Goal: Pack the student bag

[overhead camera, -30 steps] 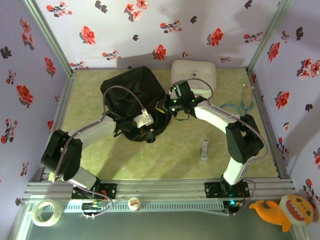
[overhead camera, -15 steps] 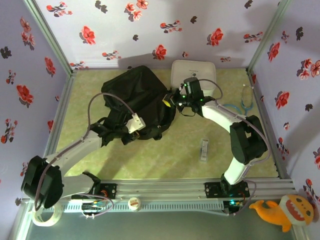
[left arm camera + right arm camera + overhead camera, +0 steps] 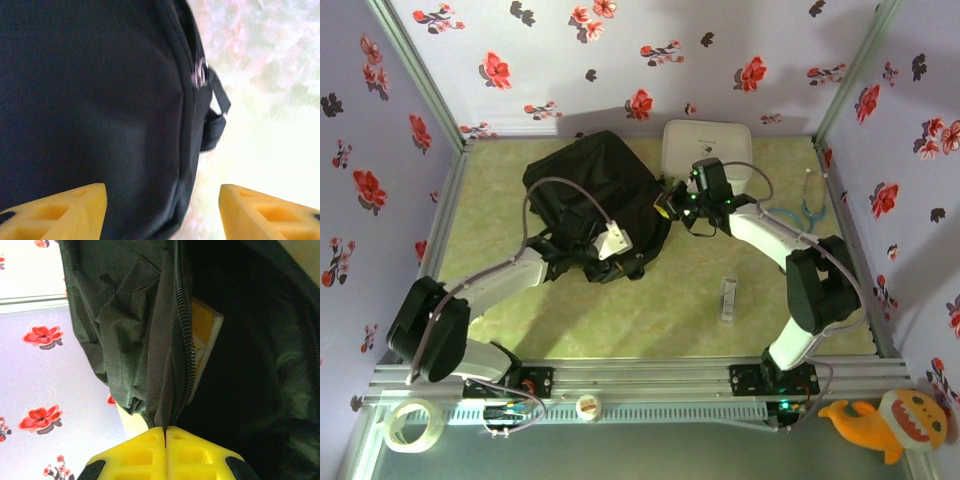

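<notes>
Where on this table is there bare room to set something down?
Bare mat lies left of the student bag by the left wall, and in front of the bag, up to the small grey bar. It's crowded where the right tool pinches the bag beside the white case.

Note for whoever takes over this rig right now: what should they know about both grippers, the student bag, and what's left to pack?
The left gripper is open at the side of the student bag, gripping nothing.
The right gripper is shut on the bag's zipper edge, holding the opening apart.
The bag lies on the mat. A yellow-and-white item sits inside it; I cannot tell what it is.
Done: bag unzipped.
Left: the white zip case, teal cord and small pale item lie outside the bag. They probably go in, then the bag gets zipped.
</notes>
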`<action>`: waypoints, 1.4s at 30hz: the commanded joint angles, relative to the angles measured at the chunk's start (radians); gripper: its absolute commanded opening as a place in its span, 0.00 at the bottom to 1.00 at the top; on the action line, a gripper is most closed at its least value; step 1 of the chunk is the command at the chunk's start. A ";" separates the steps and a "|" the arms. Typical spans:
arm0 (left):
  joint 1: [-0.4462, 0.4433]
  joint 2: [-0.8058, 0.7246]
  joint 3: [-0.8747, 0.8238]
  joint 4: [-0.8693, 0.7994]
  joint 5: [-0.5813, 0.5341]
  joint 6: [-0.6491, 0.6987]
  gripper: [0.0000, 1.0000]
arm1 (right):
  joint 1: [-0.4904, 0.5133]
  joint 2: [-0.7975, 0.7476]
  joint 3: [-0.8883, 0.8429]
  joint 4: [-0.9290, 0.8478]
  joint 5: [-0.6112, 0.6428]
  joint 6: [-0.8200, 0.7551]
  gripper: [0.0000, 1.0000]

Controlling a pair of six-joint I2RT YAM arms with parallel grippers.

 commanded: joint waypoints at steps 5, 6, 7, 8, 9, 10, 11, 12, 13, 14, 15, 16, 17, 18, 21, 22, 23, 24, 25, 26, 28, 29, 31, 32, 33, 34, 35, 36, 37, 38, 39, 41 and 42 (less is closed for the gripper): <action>-0.048 0.109 0.065 0.087 -0.028 -0.008 0.59 | -0.030 -0.041 -0.044 -0.034 0.075 -0.027 0.03; -0.055 0.121 0.066 0.083 -0.052 -0.001 0.58 | -0.031 -0.043 -0.048 -0.035 0.080 -0.029 0.03; -0.059 0.131 0.067 0.081 -0.071 0.004 0.57 | -0.035 -0.043 -0.052 -0.040 0.085 -0.033 0.03; -0.060 0.138 0.066 0.083 -0.084 0.007 0.56 | -0.037 -0.042 -0.053 -0.044 0.090 -0.037 0.03; -0.061 0.144 0.065 0.085 -0.099 0.008 0.53 | -0.040 -0.041 -0.054 -0.052 0.097 -0.042 0.03; -0.061 0.145 0.063 0.087 -0.110 0.008 0.48 | -0.041 -0.039 -0.057 -0.059 0.105 -0.046 0.03; -0.061 0.146 0.064 0.086 -0.116 0.011 0.44 | -0.042 -0.035 -0.061 -0.060 0.107 -0.049 0.04; -0.062 0.143 0.063 0.088 -0.119 0.012 0.38 | -0.042 -0.032 -0.063 -0.066 0.116 -0.056 0.04; -0.061 0.139 0.060 0.093 -0.118 0.010 0.33 | -0.042 -0.030 -0.064 -0.082 0.131 -0.068 0.05; -0.061 0.134 0.057 0.099 -0.113 0.006 0.28 | -0.042 -0.027 -0.065 -0.100 0.145 -0.082 0.06; -0.062 0.127 0.056 0.102 -0.103 0.004 0.23 | -0.042 -0.028 -0.064 -0.123 0.164 -0.102 0.08; -0.061 0.121 0.053 0.106 -0.090 0.002 0.20 | -0.044 -0.033 -0.065 -0.149 0.188 -0.125 0.12; -0.060 0.116 0.051 0.111 -0.080 -0.002 0.18 | -0.044 -0.044 -0.069 -0.170 0.212 -0.149 0.16; -0.061 0.109 0.048 0.116 -0.069 -0.007 0.16 | -0.044 -0.062 -0.073 -0.193 0.243 -0.181 0.23; -0.061 0.095 0.037 0.135 -0.037 -0.026 0.13 | -0.041 -0.138 -0.111 -0.213 0.277 -0.306 0.43; -0.061 0.091 0.031 0.143 -0.028 -0.031 0.11 | -0.039 -0.164 -0.124 -0.225 0.276 -0.367 0.48; -0.061 0.086 0.027 0.150 -0.021 -0.036 0.11 | -0.036 -0.184 -0.139 -0.234 0.272 -0.414 0.50; -0.060 0.082 0.023 0.161 -0.015 -0.043 0.11 | -0.028 -0.205 -0.157 -0.239 0.260 -0.469 0.50; -0.060 0.079 0.018 0.170 -0.010 -0.048 0.11 | -0.016 -0.225 -0.184 -0.241 0.257 -0.518 0.51; -0.059 0.077 0.017 0.176 -0.003 -0.051 0.11 | -0.003 -0.244 -0.208 -0.238 0.260 -0.550 0.51; -0.059 0.079 0.019 0.176 0.008 -0.058 0.11 | 0.044 -0.278 -0.267 -0.206 0.246 -0.614 0.53; -0.060 0.081 0.020 0.175 0.012 -0.061 0.11 | 0.071 -0.287 -0.287 -0.188 0.247 -0.632 0.54; -0.059 0.084 0.026 0.171 0.019 -0.069 0.11 | 0.133 -0.293 -0.332 -0.129 0.240 -0.661 0.55; -0.058 0.084 0.028 0.169 0.022 -0.078 0.11 | 0.154 -0.287 -0.344 -0.104 0.245 -0.665 0.55; -0.056 0.084 0.030 0.167 0.032 -0.087 0.11 | 0.174 -0.274 -0.352 -0.076 0.248 -0.665 0.55; -0.052 0.082 0.031 0.166 0.044 -0.098 0.11 | 0.190 -0.258 -0.358 -0.044 0.245 -0.665 0.55; -0.049 0.079 0.032 0.164 0.056 -0.106 0.11 | 0.200 -0.242 -0.360 -0.018 0.250 -0.663 0.55; -0.045 0.076 0.034 0.162 0.071 -0.115 0.11 | 0.207 -0.221 -0.360 0.011 0.254 -0.663 0.54; -0.040 0.076 0.035 0.157 0.084 -0.124 0.11 | 0.214 -0.202 -0.358 0.039 0.246 -0.668 0.53; -0.036 0.076 0.039 0.150 0.096 -0.131 0.11 | 0.220 -0.187 -0.354 0.061 0.242 -0.676 0.53; -0.033 0.078 0.043 0.144 0.108 -0.137 0.11 | 0.227 -0.175 -0.347 0.078 0.244 -0.691 0.52; -0.026 0.081 0.050 0.130 0.132 -0.145 0.11 | 0.237 -0.150 -0.332 0.102 0.237 -0.722 0.50; -0.023 0.084 0.053 0.123 0.140 -0.150 0.11 | 0.241 -0.138 -0.329 0.112 0.238 -0.736 0.50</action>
